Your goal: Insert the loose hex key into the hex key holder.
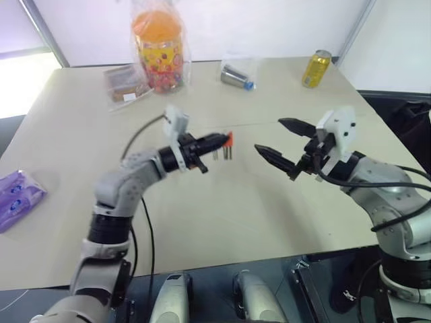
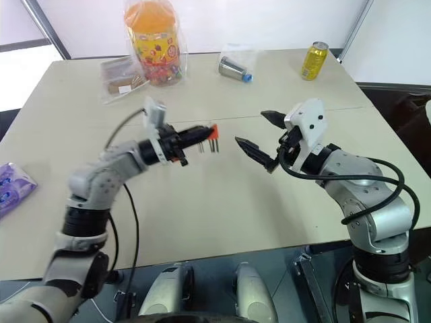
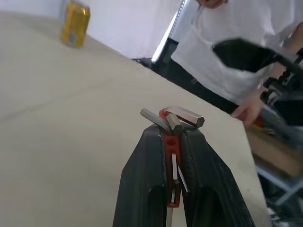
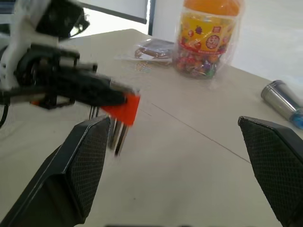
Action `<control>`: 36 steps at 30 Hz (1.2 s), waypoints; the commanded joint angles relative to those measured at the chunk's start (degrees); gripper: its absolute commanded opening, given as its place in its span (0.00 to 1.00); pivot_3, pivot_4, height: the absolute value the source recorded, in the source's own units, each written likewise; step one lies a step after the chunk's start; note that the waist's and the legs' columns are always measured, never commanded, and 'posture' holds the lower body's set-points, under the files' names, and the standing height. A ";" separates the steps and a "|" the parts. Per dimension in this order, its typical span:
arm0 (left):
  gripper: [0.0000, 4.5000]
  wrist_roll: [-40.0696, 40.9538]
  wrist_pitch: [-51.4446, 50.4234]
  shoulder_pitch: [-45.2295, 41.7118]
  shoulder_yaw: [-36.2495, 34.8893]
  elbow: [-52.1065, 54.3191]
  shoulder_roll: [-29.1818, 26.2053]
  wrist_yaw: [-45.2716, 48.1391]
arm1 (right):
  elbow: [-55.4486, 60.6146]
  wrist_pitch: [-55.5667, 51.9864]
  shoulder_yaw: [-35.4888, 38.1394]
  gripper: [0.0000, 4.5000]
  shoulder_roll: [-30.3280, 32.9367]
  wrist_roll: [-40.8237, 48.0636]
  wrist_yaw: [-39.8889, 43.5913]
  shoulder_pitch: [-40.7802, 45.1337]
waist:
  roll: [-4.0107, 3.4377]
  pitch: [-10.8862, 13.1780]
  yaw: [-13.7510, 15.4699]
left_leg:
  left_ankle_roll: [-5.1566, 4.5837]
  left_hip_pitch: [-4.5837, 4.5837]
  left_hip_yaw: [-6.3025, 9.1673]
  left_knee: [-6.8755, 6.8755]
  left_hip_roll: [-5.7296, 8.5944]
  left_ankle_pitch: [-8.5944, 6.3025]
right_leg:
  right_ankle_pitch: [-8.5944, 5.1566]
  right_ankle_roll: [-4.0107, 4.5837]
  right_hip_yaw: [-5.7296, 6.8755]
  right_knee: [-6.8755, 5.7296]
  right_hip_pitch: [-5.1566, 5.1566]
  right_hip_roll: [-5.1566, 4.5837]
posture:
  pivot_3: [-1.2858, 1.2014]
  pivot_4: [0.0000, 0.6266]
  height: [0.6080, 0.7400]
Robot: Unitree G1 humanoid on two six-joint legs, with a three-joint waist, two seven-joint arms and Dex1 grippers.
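Note:
My left gripper (image 1: 214,141) is shut on the red hex key holder (image 1: 229,138) and holds it above the middle of the table (image 1: 222,222). Short metal keys hang down from the block. In the left wrist view the holder (image 3: 171,142) sits clamped between the two black fingers, with bent grey keys at its far end. I cannot tell the loose hex key apart from those keys. My right gripper (image 1: 268,134) stands open and empty a little to the right of the holder, pointing toward it. The right wrist view shows the holder (image 4: 124,109) just beyond one of that gripper's fingers (image 4: 90,146).
At the table's far side stand an orange-lidded candy jar (image 1: 158,44), a brown packet (image 1: 126,82), a bagged steel cylinder (image 1: 237,75) and a yellow can (image 1: 316,67). A purple packet (image 1: 17,196) lies at the left edge. A person in a white shirt (image 3: 227,52) is beside the table.

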State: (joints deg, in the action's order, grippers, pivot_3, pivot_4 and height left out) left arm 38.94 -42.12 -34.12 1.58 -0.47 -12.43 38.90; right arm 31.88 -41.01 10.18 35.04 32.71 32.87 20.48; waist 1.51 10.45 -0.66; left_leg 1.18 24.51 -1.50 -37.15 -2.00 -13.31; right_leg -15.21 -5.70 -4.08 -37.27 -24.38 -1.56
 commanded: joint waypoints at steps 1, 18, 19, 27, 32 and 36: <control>0.00 -0.13 0.27 -1.46 0.45 -3.68 3.42 -0.43 | 3.34 -0.05 1.92 0.99 0.73 0.72 -1.60 -0.41 | 0.00 0.00 -0.05 | 0.00 0.00 0.00 0.00 0.00 0.00 | 0.00 0.00 0.00 0.01 0.00 0.00 | 0.52 0.24 1.00; 0.37 -6.68 -1.43 -0.94 -0.65 -17.59 6.77 -4.76 | 4.38 0.93 -0.80 1.00 0.16 -0.33 -4.69 -1.07 | 0.00 -0.01 -0.15 | -0.01 -0.03 0.05 0.01 0.00 0.00 | 0.00 -0.01 0.01 0.00 0.01 0.02 | 0.52 0.24 1.00; 0.48 -6.77 -1.01 -0.95 -1.27 -17.93 6.50 -5.05 | 4.28 1.02 -1.00 1.00 0.17 -0.43 -4.63 -1.00 | 0.00 -0.01 -0.16 | -0.01 -0.03 0.05 0.01 0.00 0.00 | 0.00 -0.01 0.01 0.00 0.01 0.02 | 0.52 0.24 1.00; 0.99 -9.95 7.27 -1.99 -5.26 -16.53 2.80 -6.30 | 2.86 1.80 -1.98 1.00 0.56 -1.06 -3.65 -0.68 | 0.00 -0.03 -0.41 | 0.00 -0.11 0.06 0.01 -0.01 0.00 | 0.01 -0.01 0.01 -0.07 0.04 0.04 | 0.52 0.24 1.00; 0.99 -18.31 21.32 -5.23 -4.07 -15.85 -2.78 -5.56 | 0.59 2.89 -2.61 1.00 1.17 -2.19 -1.80 -0.20 | 0.03 -0.01 0.08 | 0.00 -0.05 0.04 0.02 0.01 0.00 | 0.01 -0.01 0.02 -0.03 0.04 -0.01 | 0.52 0.24 1.00; 0.99 -19.74 22.12 -6.49 -2.03 -11.40 -11.29 3.23 | -1.85 4.18 -3.85 1.00 3.81 -3.76 2.18 -0.23 | 0.05 0.00 -0.05 | 0.00 -0.03 0.03 0.01 0.03 0.00 | 0.02 -0.02 0.03 0.01 0.04 -0.01 | 0.52 0.24 1.00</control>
State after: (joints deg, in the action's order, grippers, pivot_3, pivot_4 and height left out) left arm 19.20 -20.57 -39.97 -1.29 -16.11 -22.35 37.97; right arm 29.90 -38.33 6.26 37.45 29.68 33.23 19.53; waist 1.55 10.44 -0.71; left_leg 1.18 24.48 -1.49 -37.13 -1.97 -13.31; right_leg -15.19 -5.72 -4.06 -37.24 -24.33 -1.58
